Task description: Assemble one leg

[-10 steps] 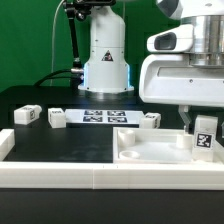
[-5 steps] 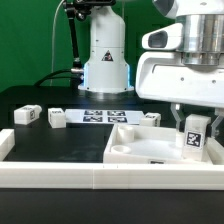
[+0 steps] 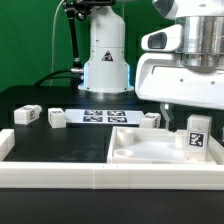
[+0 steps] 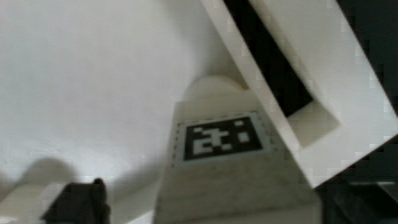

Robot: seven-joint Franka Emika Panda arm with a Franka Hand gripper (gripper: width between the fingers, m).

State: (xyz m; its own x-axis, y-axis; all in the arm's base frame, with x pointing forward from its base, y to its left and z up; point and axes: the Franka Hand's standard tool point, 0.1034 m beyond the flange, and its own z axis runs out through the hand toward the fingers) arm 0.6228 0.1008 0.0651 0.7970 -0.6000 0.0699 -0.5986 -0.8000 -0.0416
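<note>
The leg (image 3: 193, 133), a small white block with a black-and-white tag, stands upright in the near corner of the large white tray-like piece (image 3: 150, 152), on the exterior view's right. My gripper (image 3: 191, 117) hangs just above and around the top of the leg. One finger (image 3: 167, 112) stands clear of the leg's side. In the wrist view the leg (image 4: 222, 140) rises between my fingertips (image 4: 79, 202), with a gap showing on one side. The gripper (image 4: 222, 208) is open.
Two more tagged white blocks (image 3: 27, 115) (image 3: 57, 118) lie at the exterior view's left and a third (image 3: 152, 119) lies behind the tray-like piece. The marker board (image 3: 103, 115) lies flat before the robot base. A white rail (image 3: 50, 172) borders the front.
The leg still stands upright in the tray-like piece's corner. The fingers, which were closed on it, have spread apart.
</note>
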